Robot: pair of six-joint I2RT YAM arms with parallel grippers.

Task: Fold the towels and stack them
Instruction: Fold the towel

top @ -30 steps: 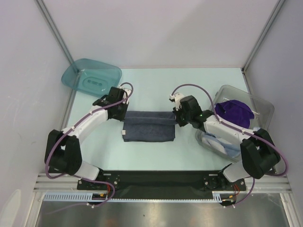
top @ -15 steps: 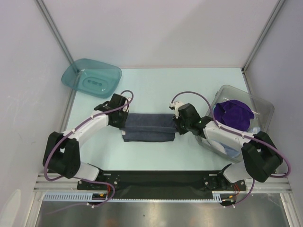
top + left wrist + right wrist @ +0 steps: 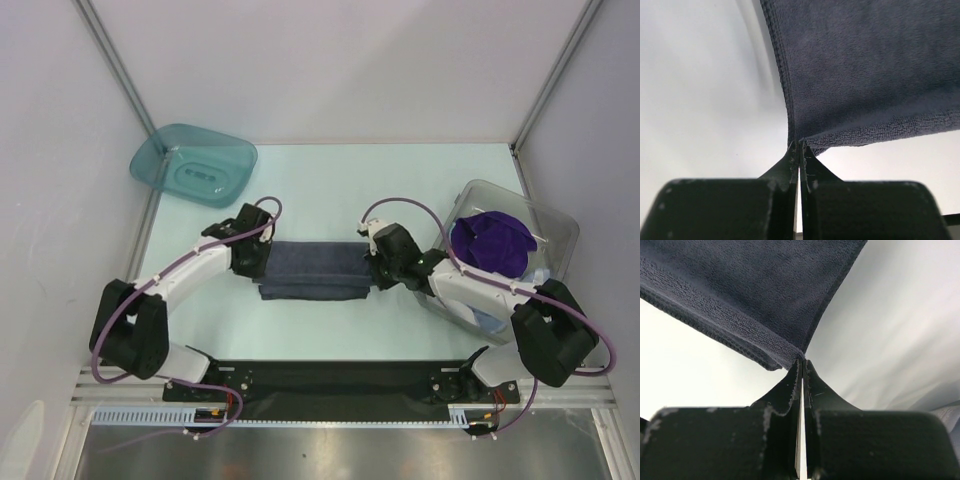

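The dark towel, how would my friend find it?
Look at the pale table from above. In its middle, between the left arm and the right arm, is the dark towel, both ends pinched in shut jaws. It is grey-blue and spread out, unlike the purple towel bunched in the clear bin on the right.

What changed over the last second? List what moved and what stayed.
The left hand and the right hand, each shut on a corner of the grey towel, moved toward the near edge, drawing its far edge nearer. The towel now looks narrower front to back. Nothing was taken or let go. The tray, the bin and the purple towel in it stayed put.
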